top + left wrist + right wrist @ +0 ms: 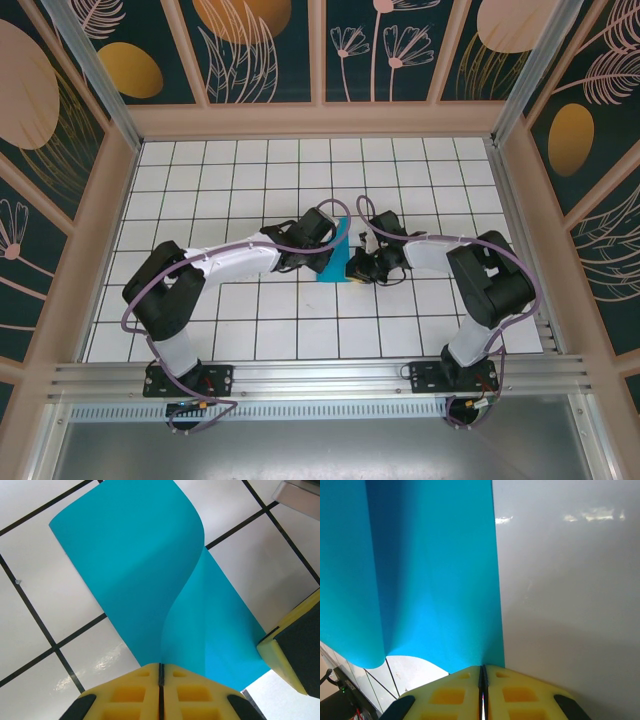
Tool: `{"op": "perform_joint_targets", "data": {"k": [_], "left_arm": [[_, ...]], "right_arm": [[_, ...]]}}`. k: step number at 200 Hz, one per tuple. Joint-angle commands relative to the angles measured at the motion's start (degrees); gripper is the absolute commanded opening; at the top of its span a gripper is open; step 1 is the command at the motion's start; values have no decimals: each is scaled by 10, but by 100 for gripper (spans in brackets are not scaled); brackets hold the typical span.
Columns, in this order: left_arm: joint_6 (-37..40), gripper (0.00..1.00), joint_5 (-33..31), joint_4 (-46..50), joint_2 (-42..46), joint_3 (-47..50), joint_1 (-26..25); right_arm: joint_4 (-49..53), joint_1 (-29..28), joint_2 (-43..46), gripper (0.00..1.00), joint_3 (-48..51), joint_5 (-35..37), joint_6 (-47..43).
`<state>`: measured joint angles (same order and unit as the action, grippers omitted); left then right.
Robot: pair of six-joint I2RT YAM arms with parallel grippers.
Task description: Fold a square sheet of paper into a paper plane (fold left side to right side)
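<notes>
Teal paper (140,570), pinched by both end effectors (160,667) (482,669)

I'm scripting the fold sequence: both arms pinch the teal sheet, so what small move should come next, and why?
Probably ease the left gripper down toward the right gripper until the held edges meet. Both are shut on the square sheet of paper, which arches in a loose curl above the tiled table, not yet creased flat.

Smooth matt teal paper (135,580), glossy white tiles (35,595)
</notes>
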<state>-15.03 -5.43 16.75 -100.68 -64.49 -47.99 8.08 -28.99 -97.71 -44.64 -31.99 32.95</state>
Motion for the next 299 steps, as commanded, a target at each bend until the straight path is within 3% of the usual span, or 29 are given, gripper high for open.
{"op": "perform_joint_targets", "data": {"k": [1, 299], "left_arm": [[10, 10, -8, 6, -3, -13, 2], [21, 10, -18, -18, -77, -35, 16]], "right_arm": [[27, -3, -11, 13, -6, 36, -4], [25, -4, -16, 13, -6, 30, -5]]}}
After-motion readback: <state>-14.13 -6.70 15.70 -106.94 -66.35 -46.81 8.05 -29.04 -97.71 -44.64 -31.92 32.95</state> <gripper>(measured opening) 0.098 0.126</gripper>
